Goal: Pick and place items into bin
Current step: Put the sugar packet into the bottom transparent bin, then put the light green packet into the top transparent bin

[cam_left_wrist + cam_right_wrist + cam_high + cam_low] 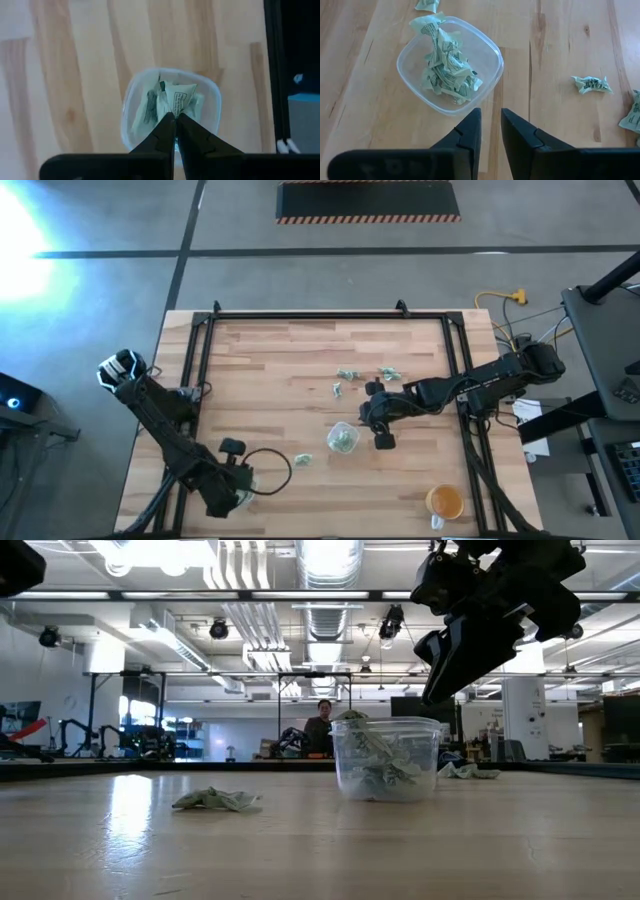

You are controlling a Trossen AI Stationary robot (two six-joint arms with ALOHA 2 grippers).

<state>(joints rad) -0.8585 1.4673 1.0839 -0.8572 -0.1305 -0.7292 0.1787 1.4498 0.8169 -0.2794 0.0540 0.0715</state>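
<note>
Jaws on the right gripper (491,131) stand slightly parted with nothing between them, poised above the table just beside the clear, soft-cornered plastic cup (451,65) that sits in the upper left of the right wrist view; I judge this cup to be serving as the bin, since it already holds a heap of crumpled green-and-white wrapper pieces (445,65). In the high view the same cup (343,438) lies a little below the frame's centre, with the right gripper (381,430) just to its right, a placing that suits either a fresh release or a turn toward the next piece. Loose wrappers remain on the bare wood: a scatter (362,374) above the cup near mid-frame, one piece (303,460) to its lower left, and in the low view one flat piece (215,800) lying left of the cup. Farther out, the left gripper (175,131) waits at the lower left of the high view, its fingers pressed together on a crumpled wrapper, hanging over a second clear cup (171,107) that also holds wrappers. An orange-filled cup (444,502) stands at the lower right of the wooden table (280,350), well apart from the work.
</note>
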